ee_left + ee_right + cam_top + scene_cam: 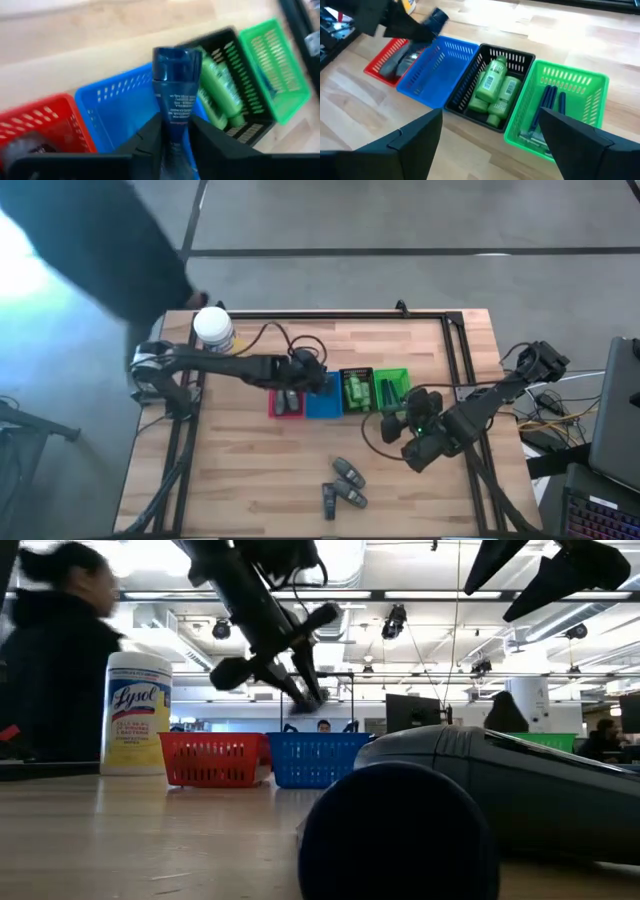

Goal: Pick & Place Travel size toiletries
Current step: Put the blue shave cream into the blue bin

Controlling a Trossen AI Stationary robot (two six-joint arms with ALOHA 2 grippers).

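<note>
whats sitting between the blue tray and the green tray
The black tray sits between the blue tray and the green tray, holding green bottles. The right wrist view shows it best.

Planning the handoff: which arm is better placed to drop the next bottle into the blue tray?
Left. Its hand already grips a dark blue bottle above the blue tray; the right hand is open and empty by the green tray.

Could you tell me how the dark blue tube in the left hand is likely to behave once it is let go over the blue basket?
The dark blue tube looks soft-bodied, so it probably squashes slightly. It looks small, likely light. Its flat shape should not roll in the blue basket.
</note>
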